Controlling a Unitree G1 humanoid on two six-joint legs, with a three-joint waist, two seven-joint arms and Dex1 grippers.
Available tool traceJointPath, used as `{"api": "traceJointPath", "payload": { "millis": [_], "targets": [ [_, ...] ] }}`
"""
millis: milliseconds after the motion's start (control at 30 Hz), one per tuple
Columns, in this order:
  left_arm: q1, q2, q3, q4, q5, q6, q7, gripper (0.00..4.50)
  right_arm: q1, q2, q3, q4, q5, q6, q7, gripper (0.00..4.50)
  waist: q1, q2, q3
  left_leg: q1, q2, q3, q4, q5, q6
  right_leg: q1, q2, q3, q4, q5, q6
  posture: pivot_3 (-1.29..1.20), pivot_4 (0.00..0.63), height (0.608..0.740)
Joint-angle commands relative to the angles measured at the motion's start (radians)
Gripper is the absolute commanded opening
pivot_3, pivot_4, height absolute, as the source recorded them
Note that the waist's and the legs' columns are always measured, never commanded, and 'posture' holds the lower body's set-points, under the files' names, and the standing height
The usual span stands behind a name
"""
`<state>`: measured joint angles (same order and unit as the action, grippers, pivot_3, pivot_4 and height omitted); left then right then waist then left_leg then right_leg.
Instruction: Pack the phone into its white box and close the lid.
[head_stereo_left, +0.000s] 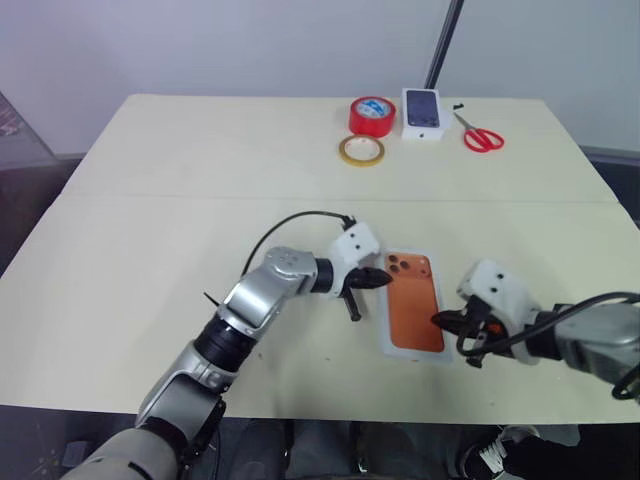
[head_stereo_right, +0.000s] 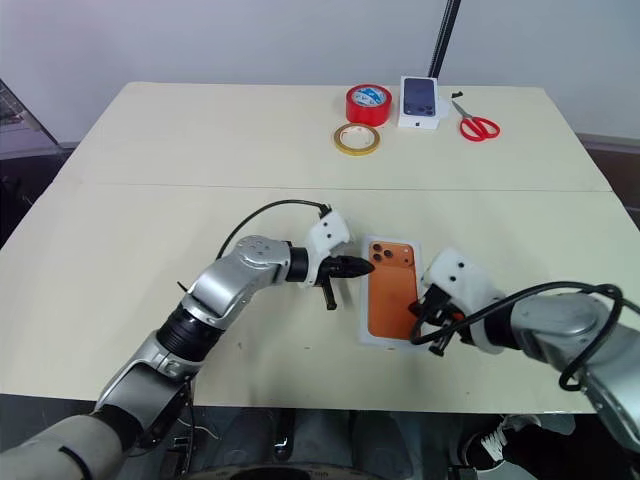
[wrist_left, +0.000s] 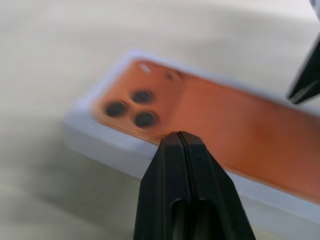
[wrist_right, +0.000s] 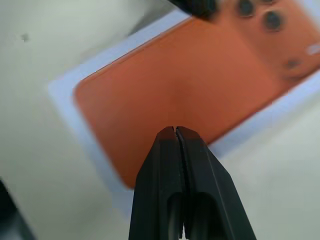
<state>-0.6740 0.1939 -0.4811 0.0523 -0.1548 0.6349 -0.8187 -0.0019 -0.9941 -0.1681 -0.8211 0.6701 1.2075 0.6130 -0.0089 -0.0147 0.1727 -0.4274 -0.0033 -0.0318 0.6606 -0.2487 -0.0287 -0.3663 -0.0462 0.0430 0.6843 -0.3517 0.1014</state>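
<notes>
The lid (head_stereo_left: 415, 308), white with a life-size orange phone printed on it, lies flat on top of the white box (wrist_left: 105, 150) near the table's front edge. The phone is hidden. My left gripper (head_stereo_left: 385, 280) is shut, its tip at the lid's left edge beside the printed camera lenses (wrist_left: 131, 107). My right gripper (head_stereo_left: 438, 320) is also shut, its tip close by the lid's right edge near the front corner. The right wrist view looks down on the lid (wrist_right: 175, 85) just past the shut fingers (wrist_right: 192, 165). Neither gripper holds anything.
At the back of the table stand a red tape roll (head_stereo_left: 371, 114), a yellow tape ring (head_stereo_left: 360, 150), a smaller white box with a dark phone picture (head_stereo_left: 423, 112) and red scissors (head_stereo_left: 481, 135). A black pole (head_stereo_left: 443, 45) rises behind them.
</notes>
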Motion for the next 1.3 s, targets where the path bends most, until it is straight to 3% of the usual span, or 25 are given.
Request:
{"api": "traceJointPath", "payload": {
  "millis": [33,200,333,533,667,933,1300],
  "targets": [
    [-0.006,0.008,0.000,0.016,0.025,-0.015,0.002,0.00,0.010,0.019,0.027,-0.032,-0.023,0.006,-0.051,0.05,0.000,0.000,0.000,0.000,0.000,0.000,0.000,0.000,0.000,0.000,0.000,0.000,0.000,0.000,0.000,0.00,0.150,0.709],
    [0.017,0.059,0.127,-0.054,-0.032,-0.025,0.001,0.00,-0.038,0.041,-0.009,-0.024,-0.030,-0.025,-0.081,0.05,-0.005,0.000,0.000,0.001,0.001,0.000,0.000,0.000,0.000,0.000,0.000,0.000,0.000,0.000,0.000,0.00,0.150,0.709],
    [0.058,0.164,0.334,-0.132,-0.103,-0.017,0.025,0.00,-0.084,0.075,-0.098,0.060,-0.079,-0.171,-0.081,0.05,-0.005,0.000,0.000,0.000,0.001,0.000,0.000,0.000,0.000,-0.001,0.000,0.000,0.000,0.000,0.000,0.00,0.150,0.709],
    [0.214,0.370,0.581,-0.122,-0.134,-0.050,0.032,0.00,-0.088,0.110,-0.134,0.215,-0.125,-0.324,-0.044,0.05,-0.002,0.001,0.000,0.001,0.001,0.000,0.000,0.000,0.000,0.000,-0.001,0.000,0.000,0.000,0.000,0.00,0.150,0.709],
    [0.325,0.424,0.715,-0.126,-0.156,-0.064,0.072,0.00,-0.053,0.142,-0.182,0.324,-0.131,-0.424,0.006,0.05,0.002,0.000,0.000,0.000,0.000,0.000,0.000,0.000,0.000,0.000,-0.003,0.000,0.000,0.000,0.000,0.00,0.150,0.709],
    [0.462,0.438,0.793,-0.198,-0.192,-0.044,0.115,0.00,-0.069,0.199,-0.160,0.382,-0.118,-0.472,0.023,0.05,-0.003,0.000,0.000,0.001,0.001,0.000,0.000,0.000,0.000,0.000,-0.003,0.000,0.000,0.000,0.000,0.00,0.150,0.709],
    [0.471,0.449,0.812,-0.210,-0.225,-0.037,0.166,0.00,-0.143,0.259,-0.073,0.407,-0.149,-0.513,0.024,0.05,-0.003,0.000,0.000,0.001,0.001,0.000,0.000,0.000,0.000,0.000,-0.003,0.000,0.000,0.000,0.000,0.00,0.150,0.709]
  ]
}}
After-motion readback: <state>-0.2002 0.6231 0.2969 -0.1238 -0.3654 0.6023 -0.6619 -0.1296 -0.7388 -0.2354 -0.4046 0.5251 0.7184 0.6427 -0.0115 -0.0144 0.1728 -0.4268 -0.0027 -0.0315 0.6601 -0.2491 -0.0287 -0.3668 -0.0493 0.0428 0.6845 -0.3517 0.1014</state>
